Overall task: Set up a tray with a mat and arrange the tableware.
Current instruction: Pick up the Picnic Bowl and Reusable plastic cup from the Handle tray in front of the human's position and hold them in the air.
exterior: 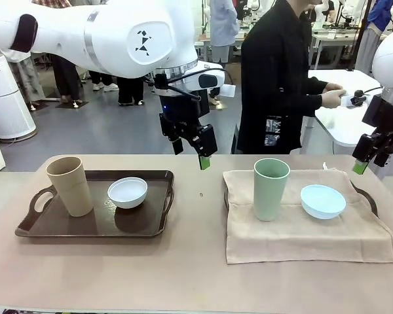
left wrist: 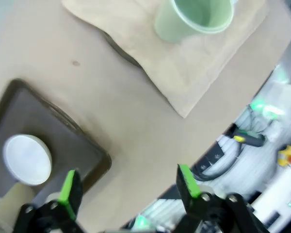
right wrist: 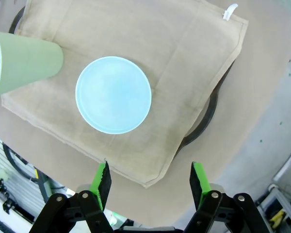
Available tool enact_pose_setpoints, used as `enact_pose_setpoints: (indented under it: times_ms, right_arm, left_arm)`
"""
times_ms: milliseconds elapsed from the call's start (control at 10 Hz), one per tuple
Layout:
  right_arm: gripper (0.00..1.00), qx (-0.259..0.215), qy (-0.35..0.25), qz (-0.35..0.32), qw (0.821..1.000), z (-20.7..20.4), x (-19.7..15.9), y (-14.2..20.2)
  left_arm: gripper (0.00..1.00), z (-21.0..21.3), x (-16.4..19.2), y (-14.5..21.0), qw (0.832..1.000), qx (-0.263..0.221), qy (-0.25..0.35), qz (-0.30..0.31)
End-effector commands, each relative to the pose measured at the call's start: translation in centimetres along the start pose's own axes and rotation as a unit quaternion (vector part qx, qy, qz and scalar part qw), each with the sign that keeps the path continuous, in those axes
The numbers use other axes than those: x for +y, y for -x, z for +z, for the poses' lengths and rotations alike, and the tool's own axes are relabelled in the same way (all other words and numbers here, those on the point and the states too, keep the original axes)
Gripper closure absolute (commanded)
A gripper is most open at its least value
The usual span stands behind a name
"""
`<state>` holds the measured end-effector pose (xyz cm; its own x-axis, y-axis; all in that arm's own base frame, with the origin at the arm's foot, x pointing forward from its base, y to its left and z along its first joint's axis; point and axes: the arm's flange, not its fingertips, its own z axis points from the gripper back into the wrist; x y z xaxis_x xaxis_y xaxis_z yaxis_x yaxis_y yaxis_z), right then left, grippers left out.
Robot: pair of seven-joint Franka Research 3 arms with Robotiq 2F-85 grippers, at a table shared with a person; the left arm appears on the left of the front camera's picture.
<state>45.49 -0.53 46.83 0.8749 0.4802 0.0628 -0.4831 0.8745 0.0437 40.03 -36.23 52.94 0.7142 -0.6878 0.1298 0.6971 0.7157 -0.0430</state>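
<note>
A dark brown tray [exterior: 59, 226] on the table's left holds the tan cup [exterior: 70, 186] and the white bowl [exterior: 128, 192]. On the right, a beige mat [exterior: 301, 229] covers a second tray [exterior: 369, 196], and the pale green cup [exterior: 270, 189] and light blue bowl [exterior: 323, 201] stand on it. My left gripper [exterior: 194, 149] hangs open above the table's middle, between the two trays. My right gripper [exterior: 373, 154] hovers open above the mat's near right corner. The left wrist view shows the white bowl [left wrist: 27, 159] and green cup [left wrist: 194, 19]; the right wrist view shows the blue bowl [right wrist: 113, 94] and green cup [right wrist: 22, 60].
A person in black [exterior: 275, 78] stands at the far side, hands at a white table [exterior: 347, 118] behind. A white cylinder appliance [exterior: 6, 98] stands at the far left. Bare tabletop [exterior: 196, 275] lies between the trays and along the near edge.
</note>
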Motion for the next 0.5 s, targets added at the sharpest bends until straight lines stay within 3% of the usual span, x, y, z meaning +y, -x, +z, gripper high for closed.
enact_pose_setpoints:
  times_ms: [0, 100, 200, 300, 400]
  right_arm:
    - [0.16, 0.006, -0.014, -0.011, 1.0, 0.4, -0.2, 0.6]
    - [0.16, 0.01, -0.02, -0.024, 0.999, 0.9, -0.5, 1.2]
    - [0.16, 0.001, -0.063, -0.045, 0.997, 1.9, -1.5, 1.7]
    - [0.16, -0.016, -0.19, -0.072, 0.979, 3.3, -3.4, 2.5]
    - [0.16, -0.05, -0.336, -0.11, 0.934, 4.7, -5.5, 3.9]
  left_arm:
    - [0.0, 4.4, 9.6, 7.4, 0.99, -0.032, 0.025, 0.133]
    - [0.0, 7.6, 14.7, 13.0, 0.976, -0.054, 0.02, 0.212]
    - [0.0, 9.3, 18.1, 16.5, 0.963, -0.074, 0.032, 0.255]
    - [0.0, 10.7, 20.7, 19.5, 0.952, -0.101, 0.048, 0.285]
    - [0.0, 11.9, 22.8, 22.8, 0.942, -0.136, 0.072, 0.299]
